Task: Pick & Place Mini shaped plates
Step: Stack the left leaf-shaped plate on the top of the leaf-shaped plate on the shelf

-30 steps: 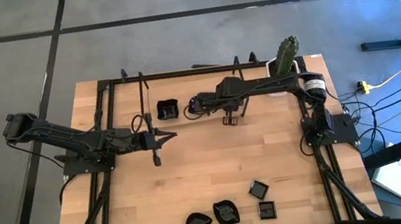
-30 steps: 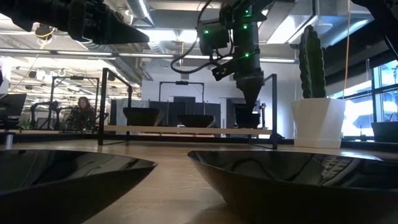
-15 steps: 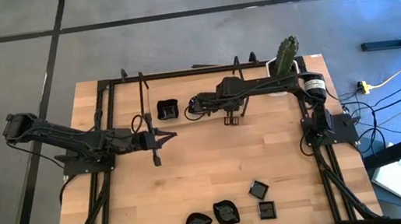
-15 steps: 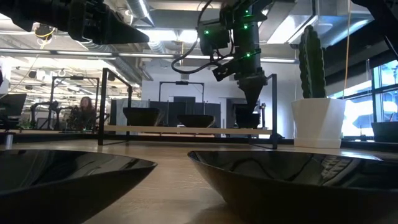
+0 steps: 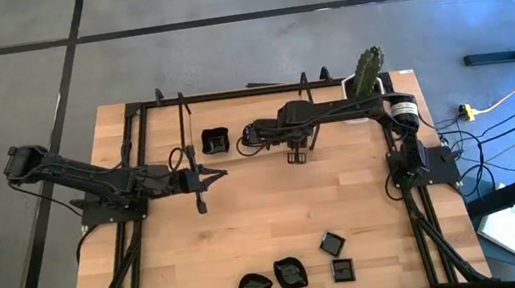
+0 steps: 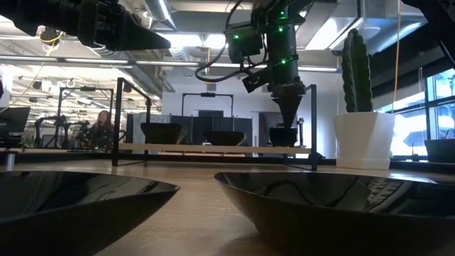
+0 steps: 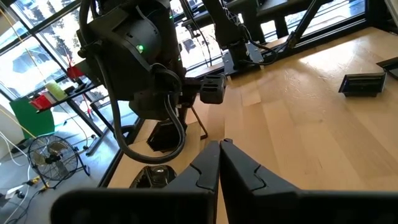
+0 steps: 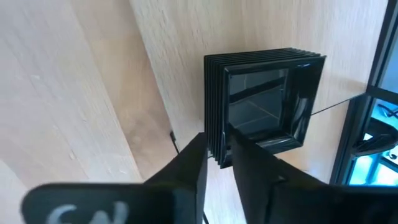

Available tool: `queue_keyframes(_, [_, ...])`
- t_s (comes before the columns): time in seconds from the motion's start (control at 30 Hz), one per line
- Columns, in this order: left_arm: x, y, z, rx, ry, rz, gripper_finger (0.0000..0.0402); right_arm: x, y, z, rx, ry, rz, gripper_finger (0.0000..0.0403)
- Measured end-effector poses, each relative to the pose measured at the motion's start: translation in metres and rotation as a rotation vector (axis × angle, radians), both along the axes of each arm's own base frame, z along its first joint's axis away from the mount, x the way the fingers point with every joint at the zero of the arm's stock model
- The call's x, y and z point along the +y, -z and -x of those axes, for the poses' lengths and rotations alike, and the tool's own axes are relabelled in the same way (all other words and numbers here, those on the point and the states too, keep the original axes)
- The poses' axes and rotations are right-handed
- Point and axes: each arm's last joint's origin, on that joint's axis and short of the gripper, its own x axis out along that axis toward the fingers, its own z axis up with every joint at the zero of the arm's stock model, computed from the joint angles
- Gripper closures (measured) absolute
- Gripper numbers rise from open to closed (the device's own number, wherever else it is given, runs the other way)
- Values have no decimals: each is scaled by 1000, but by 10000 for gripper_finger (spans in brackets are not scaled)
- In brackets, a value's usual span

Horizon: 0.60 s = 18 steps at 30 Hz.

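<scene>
A stack of small square plates (image 8: 261,99), glossy black, stood on the raised wooden shelf (image 5: 277,212) directly under the right gripper (image 8: 217,143), and I judge that the step in hand was the setting down of a plate on this stack. The two dark fingers (image 8: 193,162) of this gripper stood only a little apart, a narrow gap and not a wide one. One wall of the stack ran into that gap, so the fingers stood astride its rim. I could not tell if the pads were touching the wall, but the stack seemed to rest on the wood by its own weight, not to hang from the fingers.

Another square black plate (image 5: 215,141) sat near this gripper, on the side of the left arm. Four more small black plates, two square (image 5: 332,245) and two with wavy rims (image 5: 290,273), lay well apart from it, close to the opposite edge of the table. The white pot with the green cactus (image 5: 366,73) stood behind the right arm.

As I judge it, the next move calls for a wider opening and a straight lift, so that the rim is not dragged, and then a reach to the far group of plates.

The left gripper (image 5: 216,175) waited over the table with its fingers closed and empty, apart from the right gripper.
</scene>
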Motion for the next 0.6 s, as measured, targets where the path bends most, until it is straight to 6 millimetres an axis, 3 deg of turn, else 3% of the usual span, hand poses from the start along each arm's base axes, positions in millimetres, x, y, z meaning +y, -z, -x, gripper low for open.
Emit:
queue_keyframes(0.3, [0,0,0,1,0,-2,397,1,-7,-1,-15,7,18,317])
queue_keyframes(0.43, [0,0,0,1,1,-3,398,13,-33,-7,-85,-67,104,318])
queue_keyframes(0.6, [0,1,0,10,1,-4,398,58,-80,-11,-373,-318,173,340])
